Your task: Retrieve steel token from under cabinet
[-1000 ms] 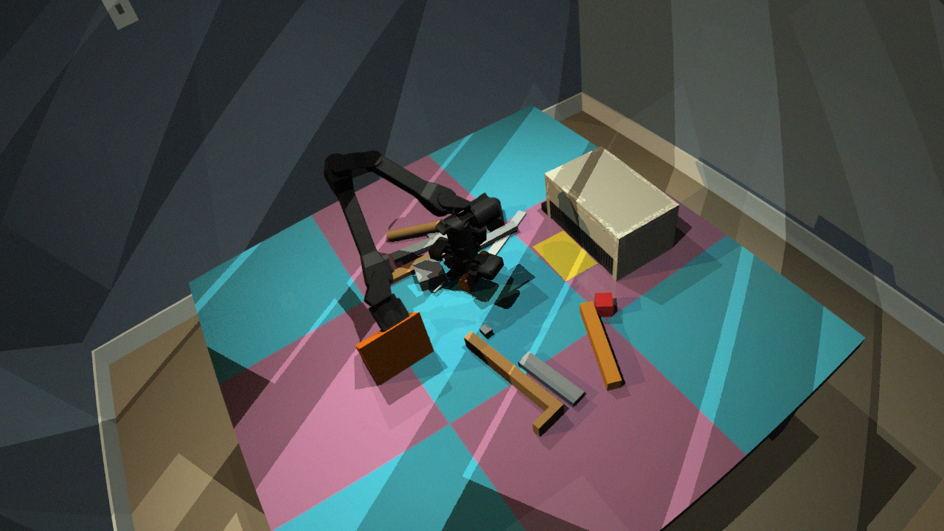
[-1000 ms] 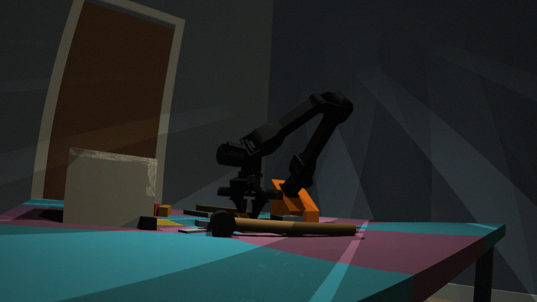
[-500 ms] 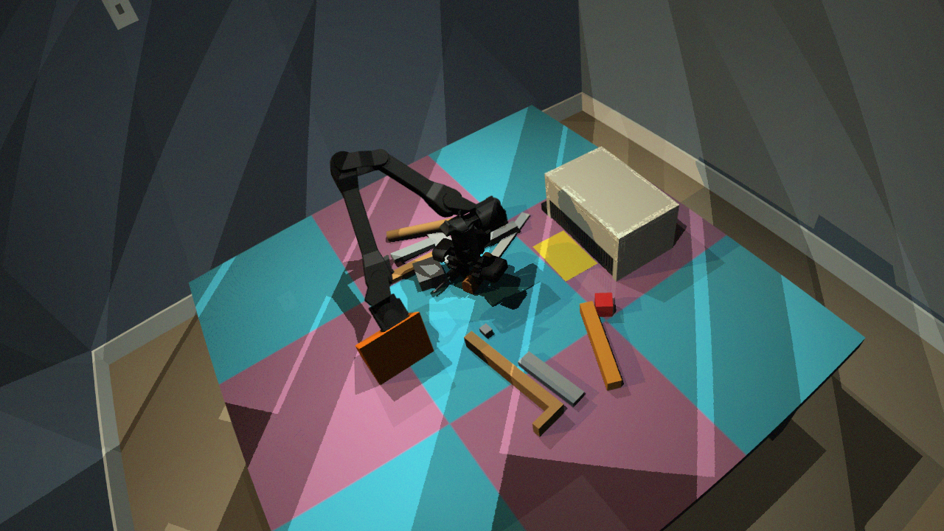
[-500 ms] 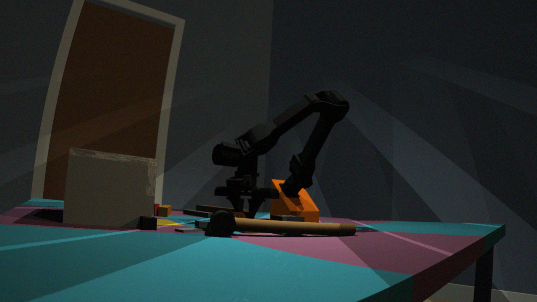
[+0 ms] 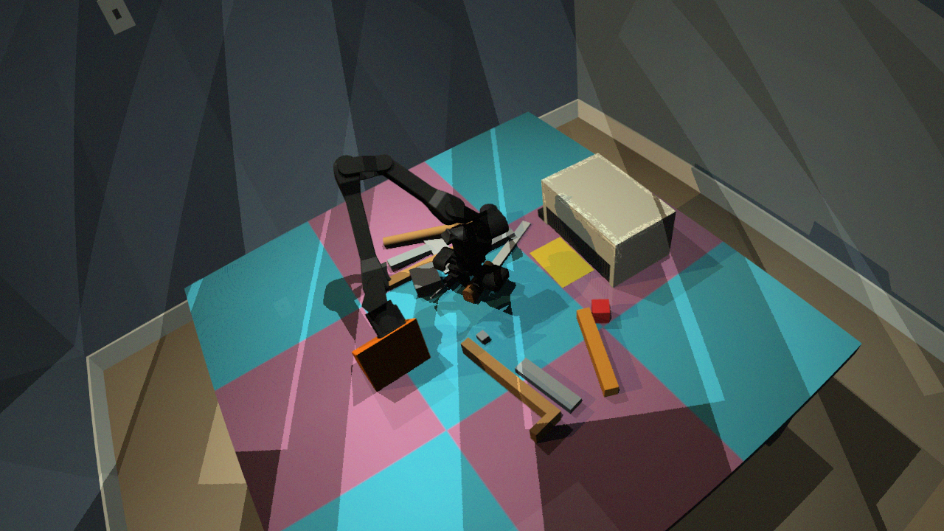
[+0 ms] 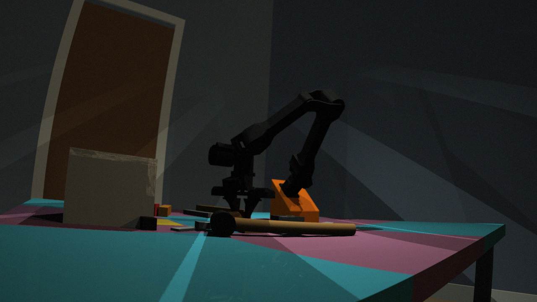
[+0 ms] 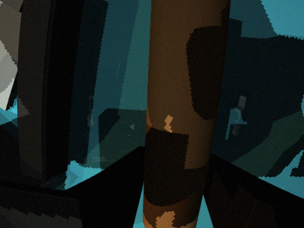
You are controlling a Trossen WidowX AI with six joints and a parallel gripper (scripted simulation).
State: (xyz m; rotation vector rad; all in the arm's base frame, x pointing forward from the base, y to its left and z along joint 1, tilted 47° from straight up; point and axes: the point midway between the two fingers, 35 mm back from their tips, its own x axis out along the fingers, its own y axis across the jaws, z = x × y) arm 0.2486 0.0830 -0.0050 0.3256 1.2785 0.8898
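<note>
The beige cabinet [image 5: 610,198] [image 6: 108,187] stands with dark vent slots at its lower front. I cannot make out the token in any view. The yellow marked area [image 5: 560,262] [image 6: 168,222] lies in front of the cabinet. My gripper [image 6: 241,214] [image 7: 171,156] points down, low over the table, on the robot's side of the marked area. It is shut on a brown round rod [image 7: 171,63] [image 5: 470,293], which runs up through the wrist view between the fingers. The rod's far part shows as a thin grey strip beyond the gripper in the top view.
A round wooden handle [image 5: 412,237] [image 6: 293,226] with a black head [image 6: 222,224] and several bars lie near the gripper. A red cube [image 5: 600,310], an orange bar [image 5: 597,353], an L-shaped stick [image 5: 504,379], a grey bar [image 5: 549,385] and a small grey cube [image 5: 483,337] lie apart.
</note>
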